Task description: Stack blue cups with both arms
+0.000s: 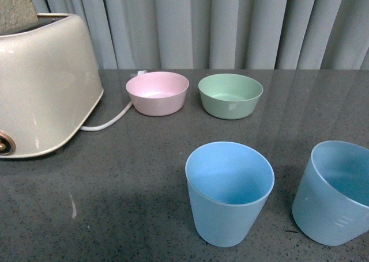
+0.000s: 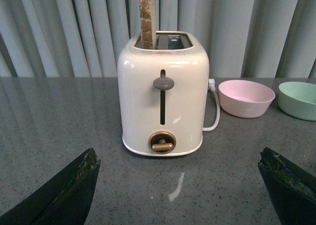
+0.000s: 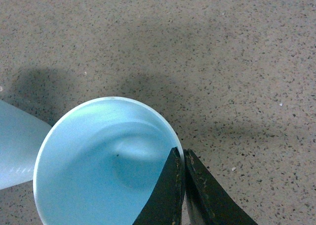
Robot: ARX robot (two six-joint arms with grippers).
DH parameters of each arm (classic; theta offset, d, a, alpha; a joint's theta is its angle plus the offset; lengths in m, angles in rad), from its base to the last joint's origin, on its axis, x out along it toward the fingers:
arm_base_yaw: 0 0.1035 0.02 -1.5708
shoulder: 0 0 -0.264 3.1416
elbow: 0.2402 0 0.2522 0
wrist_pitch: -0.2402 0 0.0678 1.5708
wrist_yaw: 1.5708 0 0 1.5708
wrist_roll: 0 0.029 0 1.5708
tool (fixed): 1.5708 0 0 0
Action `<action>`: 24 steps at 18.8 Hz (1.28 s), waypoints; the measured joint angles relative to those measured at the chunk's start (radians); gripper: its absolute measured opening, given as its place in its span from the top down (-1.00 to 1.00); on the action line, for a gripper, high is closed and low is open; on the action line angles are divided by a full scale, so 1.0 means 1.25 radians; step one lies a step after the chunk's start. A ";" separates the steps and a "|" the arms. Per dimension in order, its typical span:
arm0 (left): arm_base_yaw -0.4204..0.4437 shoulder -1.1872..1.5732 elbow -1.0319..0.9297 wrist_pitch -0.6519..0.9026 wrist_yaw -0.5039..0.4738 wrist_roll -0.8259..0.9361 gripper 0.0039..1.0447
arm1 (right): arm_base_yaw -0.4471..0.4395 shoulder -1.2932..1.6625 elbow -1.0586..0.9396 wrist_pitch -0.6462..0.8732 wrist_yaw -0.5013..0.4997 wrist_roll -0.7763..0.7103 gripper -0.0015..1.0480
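Right gripper (image 3: 181,153) pinches the rim of a light-blue tapered plastic cup (image 3: 98,165) at lower centre, one finger inside, one outside; the twin blue cup (image 3: 15,141) shows at the left edge. Left gripper (image 2: 177,156) gapes wide, empty, facing a cream toaster (image 2: 163,91).

My left gripper (image 2: 177,155) is spread wide. Its two black wedge-shaped fingers (image 2: 74,190) stand far apart, and their inner edges look scuffed and worn near the tips. The wrist holds it low and roughly level, facing straight ahead. My right gripper (image 3: 181,153) points steeply downward, with its fingers (image 3: 207,200) drawn almost together. One finger sits inside the blue cup (image 3: 98,160) and the other just outside it, so the thin rim is pinched between the two tips.
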 joint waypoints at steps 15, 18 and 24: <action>0.000 0.000 0.000 0.000 0.000 0.000 -0.88 | 0.182 -0.018 0.167 -0.001 -0.074 0.087 0.96; 0.000 0.000 0.000 0.000 0.000 0.000 -0.88 | 0.205 0.008 0.167 0.005 -0.059 0.093 0.96; 0.000 0.000 0.000 0.000 0.000 0.000 -0.88 | 0.209 0.019 0.166 -0.014 -0.027 0.089 0.96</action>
